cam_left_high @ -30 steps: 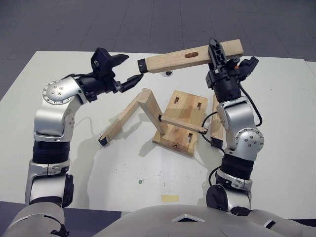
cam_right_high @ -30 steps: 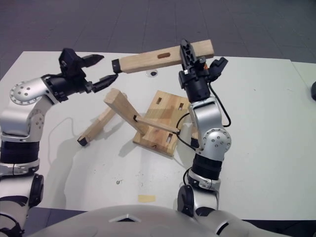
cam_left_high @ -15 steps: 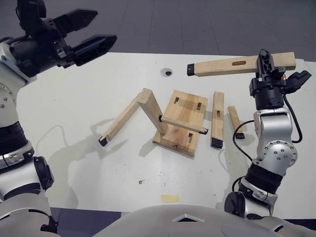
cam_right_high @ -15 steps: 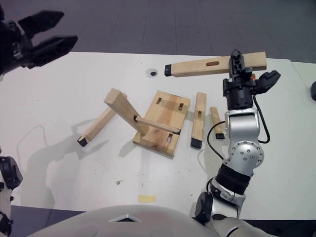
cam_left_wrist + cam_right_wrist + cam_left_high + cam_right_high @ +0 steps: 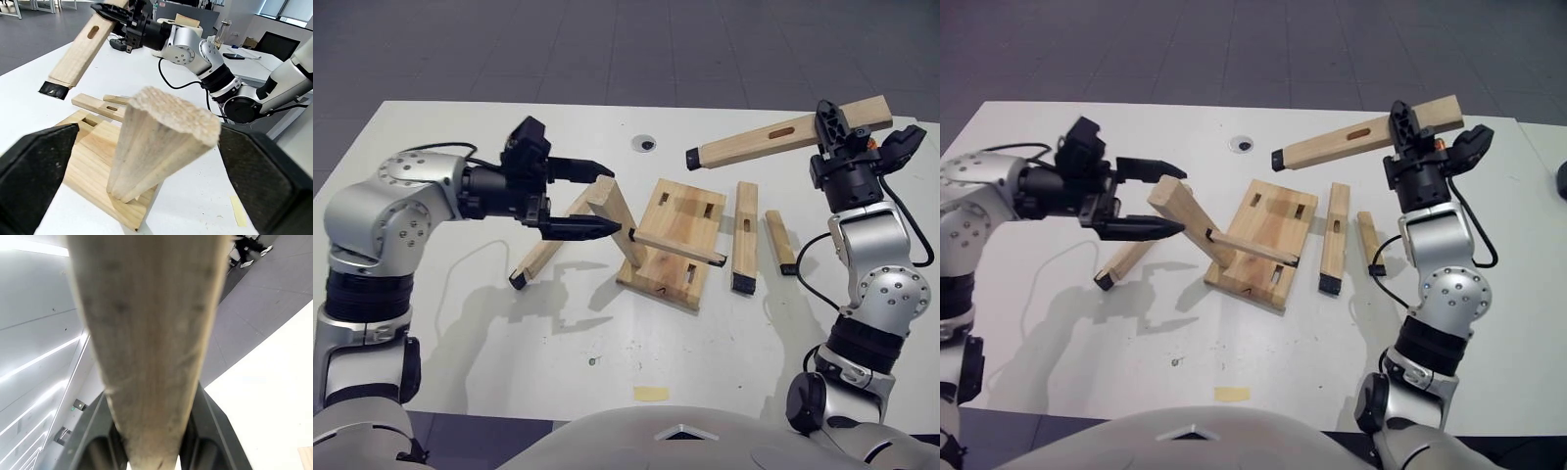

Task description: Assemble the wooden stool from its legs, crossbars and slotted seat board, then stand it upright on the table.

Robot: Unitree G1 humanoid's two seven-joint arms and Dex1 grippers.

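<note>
The slotted seat board (image 5: 677, 208) lies flat at the table's middle. A leg (image 5: 619, 227) leans up from its near-left corner, joined to a thin crossbar (image 5: 677, 247). Another leg (image 5: 548, 247) lies behind it to the left. My left gripper (image 5: 612, 201) is open, its fingers either side of the leaning leg's top end (image 5: 168, 122) without touching. My right gripper (image 5: 830, 122) is shut on a slotted leg (image 5: 773, 137) held in the air over the table's far right, its black-capped end pointing left. A loose leg (image 5: 744, 235) and a short crossbar (image 5: 780, 242) lie right of the board.
A small round hole (image 5: 648, 145) sits in the tabletop behind the board. A yellow scrap of tape (image 5: 651, 394) lies near the front edge. The white table (image 5: 460, 333) has bare room at front left and front right.
My left gripper came down from high on the left to bracket the leaning leg's top. The right arm's held leg tilted, its capped end dipping; earlier it had swung right.
</note>
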